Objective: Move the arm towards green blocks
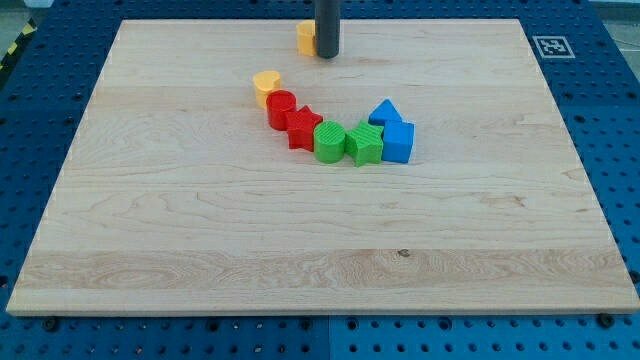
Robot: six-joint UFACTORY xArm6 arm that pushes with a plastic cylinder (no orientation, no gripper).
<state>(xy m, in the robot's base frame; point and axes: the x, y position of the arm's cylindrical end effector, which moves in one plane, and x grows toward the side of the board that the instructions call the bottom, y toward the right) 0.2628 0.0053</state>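
Two green blocks sit side by side near the board's middle: a rounded green block [329, 142] and a green block [364, 144] to its right. My tip [326, 55] is near the view's top, well above the green blocks, touching the right side of an orange block [305, 38].
A yellow heart-shaped block [266, 86], a red cylinder [281, 108] and a red star-shaped block [302, 128] run in a curved row into the green blocks. A blue triangle [385, 112] and a blue cube [399, 142] lie to their right. The wooden board [320, 250] lies on a blue pegboard.
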